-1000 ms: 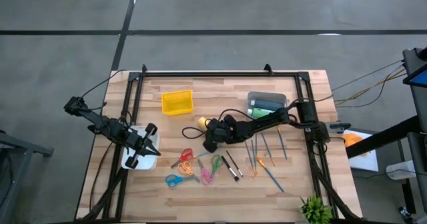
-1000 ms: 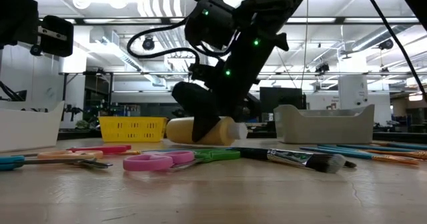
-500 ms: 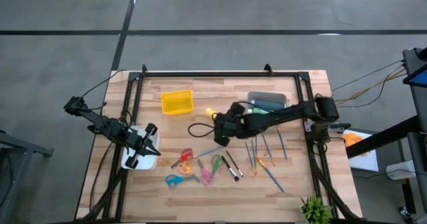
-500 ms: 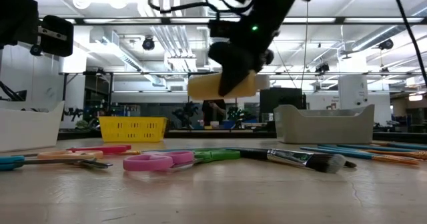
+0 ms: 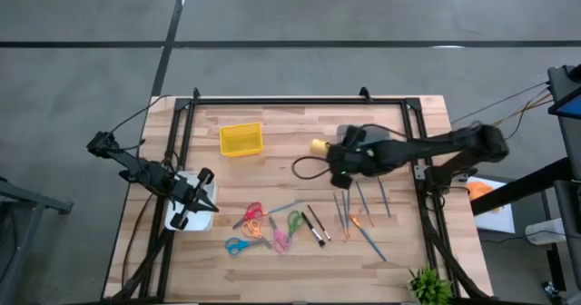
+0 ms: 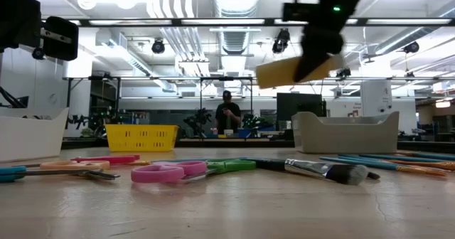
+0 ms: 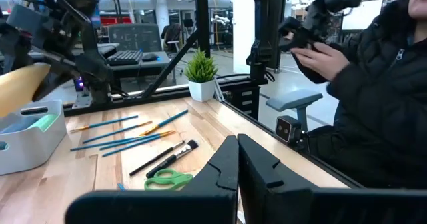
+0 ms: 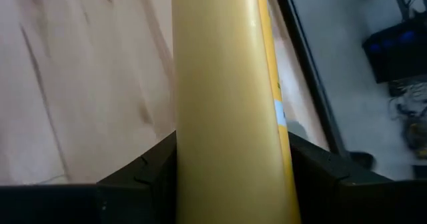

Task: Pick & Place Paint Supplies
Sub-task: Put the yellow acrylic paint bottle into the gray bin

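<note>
A: The yellow paint bottle [image 5: 320, 147] was held up off the counter [image 5: 272, 123], clamped across its body between the fingers of the right gripper [image 5: 339, 156]. Its long axis ran roughly level, slightly tilted, pointing out ahead of the fingers toward the left of the scene.

B: Where did it sit relative to the grey bin [image 5: 365, 140]?

A: Just to the left of it. From table height the bottle [image 6: 284, 70] hung above and left of the bin's rim [image 6: 346, 129]. The bin already held green bottles [image 5: 361, 144]. My judgement: the coming move turned on carrying the bottle rightward over the rim before letting go.

B: And the other arm?

A: The left gripper [image 5: 186, 202] waited well apart at the left edge, over a white bin [image 5: 201, 203], its fingers [image 7: 227, 169] pressed together and holding nothing. The right arm was clearly the nearer one.

B: What else lay on the counter?

A: Brushes and pens [image 5: 363, 214] lay near the bin, coloured scissors [image 5: 263, 228] nearer the middle, and a yellow basket [image 5: 241, 139] stood at the far left.
</note>
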You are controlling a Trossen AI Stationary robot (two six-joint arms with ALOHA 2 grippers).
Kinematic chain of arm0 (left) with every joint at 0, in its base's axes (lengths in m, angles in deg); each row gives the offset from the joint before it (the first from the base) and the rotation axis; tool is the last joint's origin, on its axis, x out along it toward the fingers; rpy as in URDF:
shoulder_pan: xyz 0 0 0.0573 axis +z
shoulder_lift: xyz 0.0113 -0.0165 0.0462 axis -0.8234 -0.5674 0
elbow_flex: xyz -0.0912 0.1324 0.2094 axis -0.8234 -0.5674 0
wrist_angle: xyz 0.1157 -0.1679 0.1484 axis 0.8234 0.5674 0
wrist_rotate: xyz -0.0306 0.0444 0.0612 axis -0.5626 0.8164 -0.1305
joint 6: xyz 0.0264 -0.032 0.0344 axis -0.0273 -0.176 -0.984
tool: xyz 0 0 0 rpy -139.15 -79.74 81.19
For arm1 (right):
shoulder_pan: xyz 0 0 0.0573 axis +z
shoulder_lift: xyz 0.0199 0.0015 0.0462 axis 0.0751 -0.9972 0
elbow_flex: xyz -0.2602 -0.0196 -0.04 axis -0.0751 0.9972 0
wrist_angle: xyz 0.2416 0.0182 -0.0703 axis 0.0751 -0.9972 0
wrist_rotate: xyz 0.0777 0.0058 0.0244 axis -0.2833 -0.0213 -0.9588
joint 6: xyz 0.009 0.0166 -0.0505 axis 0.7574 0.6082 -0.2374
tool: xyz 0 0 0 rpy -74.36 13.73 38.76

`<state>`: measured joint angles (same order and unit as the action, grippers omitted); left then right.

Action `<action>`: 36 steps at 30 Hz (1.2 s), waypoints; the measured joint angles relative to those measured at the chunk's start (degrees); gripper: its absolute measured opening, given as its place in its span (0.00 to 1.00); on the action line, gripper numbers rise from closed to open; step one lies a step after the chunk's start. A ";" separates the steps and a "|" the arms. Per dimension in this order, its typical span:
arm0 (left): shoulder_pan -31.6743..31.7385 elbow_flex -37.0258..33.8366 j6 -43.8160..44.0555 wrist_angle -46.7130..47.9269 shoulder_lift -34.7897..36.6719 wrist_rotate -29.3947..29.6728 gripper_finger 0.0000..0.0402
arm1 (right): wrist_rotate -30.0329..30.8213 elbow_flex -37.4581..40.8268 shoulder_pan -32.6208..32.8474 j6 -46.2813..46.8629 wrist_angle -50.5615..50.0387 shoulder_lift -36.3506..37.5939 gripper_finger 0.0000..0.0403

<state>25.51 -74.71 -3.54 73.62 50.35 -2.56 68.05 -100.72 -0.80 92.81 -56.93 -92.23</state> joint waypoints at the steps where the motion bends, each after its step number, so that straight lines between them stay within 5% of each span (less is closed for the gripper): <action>1: 0.00 0.00 0.00 0.02 0.00 -0.02 0.00 | -0.02 1.40 -0.26 -1.38 -0.86 1.82 0.49; 15: -0.01 0.02 0.02 0.00 0.02 0.00 0.00 | -0.25 18.77 -7.03 -14.27 -0.64 20.56 0.49; 24: -0.02 0.02 0.04 0.02 0.02 0.00 0.00 | -0.84 25.77 -13.80 -20.49 8.44 21.55 0.49; 36: -0.01 0.01 0.20 0.00 0.04 -0.01 0.00 | -9.49 26.53 -18.41 -20.65 15.44 16.88 0.49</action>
<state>25.51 -74.70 -3.34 73.62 50.39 -2.57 58.56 -74.19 -19.21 72.15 -41.49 -75.35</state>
